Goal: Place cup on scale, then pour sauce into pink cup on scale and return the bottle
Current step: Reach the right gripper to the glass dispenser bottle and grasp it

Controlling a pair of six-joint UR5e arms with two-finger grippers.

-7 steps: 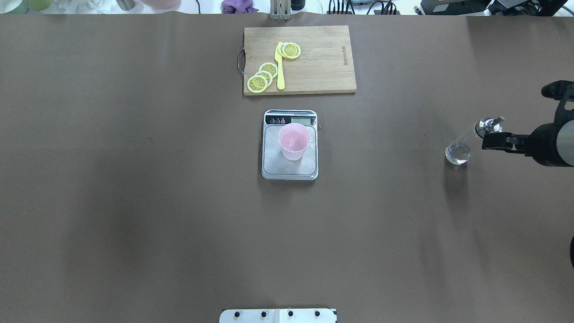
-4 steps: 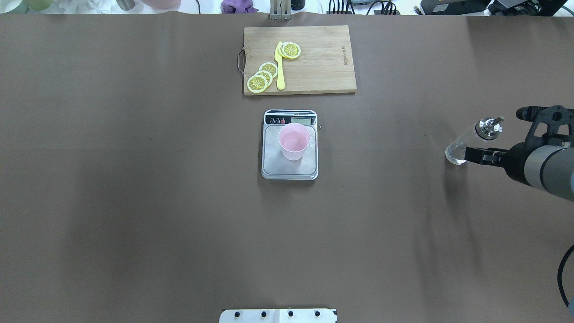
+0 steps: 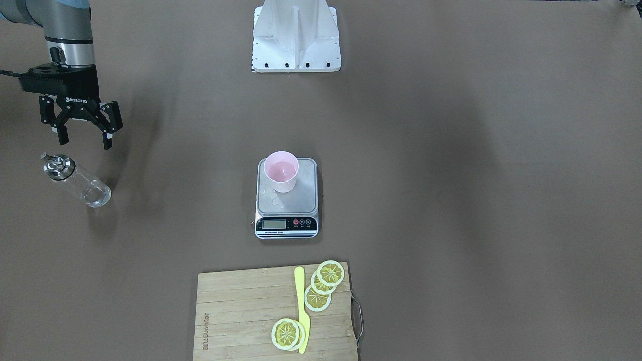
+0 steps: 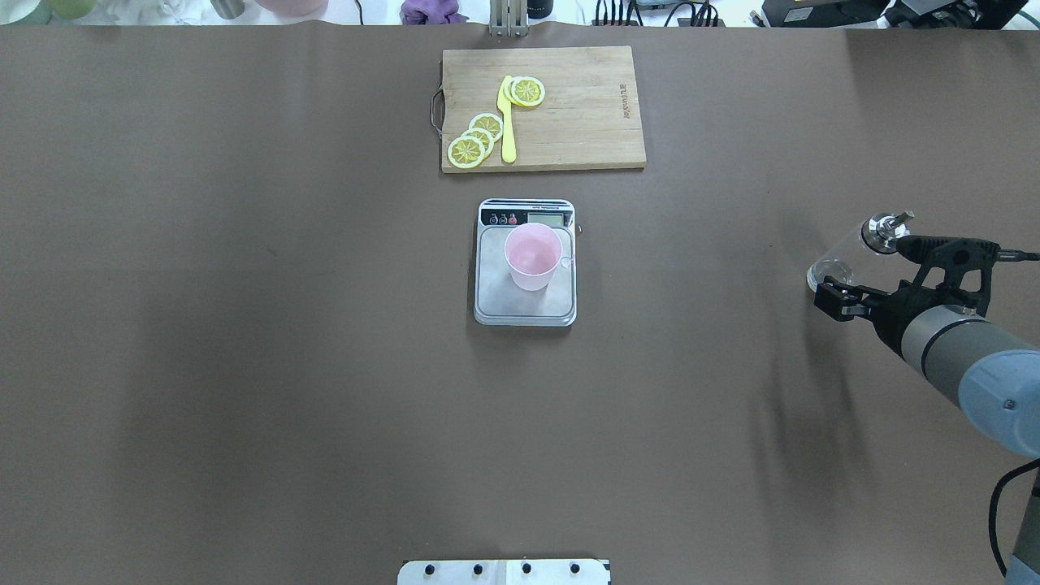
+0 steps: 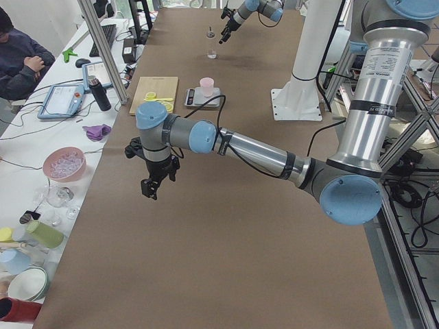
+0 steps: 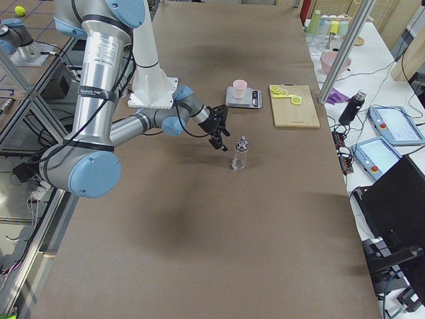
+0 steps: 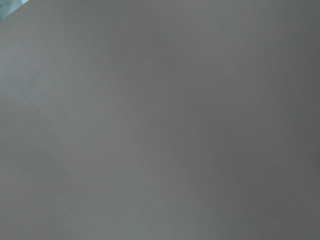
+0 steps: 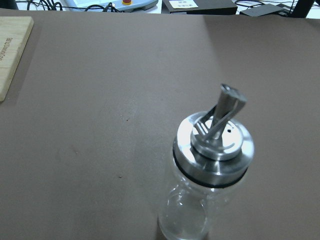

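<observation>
The small pale pink plastic cup stood on the brushed-steel digital scale at the middle of the brown surface, where its contents could be weighed. Seen from overhead, the slim clear glass bottle with its metal pourer cap stood upright at 3 o'clock from the scale. It was well apart from the scale, probably parked there to stay out of the way and not leak. The right arm held its jaws spread wide at the bottle's 6 o'clock, near it but gripping nothing, about to pick it up.

The sauce was colourless, so its level in cup or bottle was hard to make out. Pale wet-looking marks beside the cup might have been spill. The display was too small to read. The left arm hung over bare surface, and whether its jaws were open could not be told. Its wrist view showed only blank brown.
</observation>
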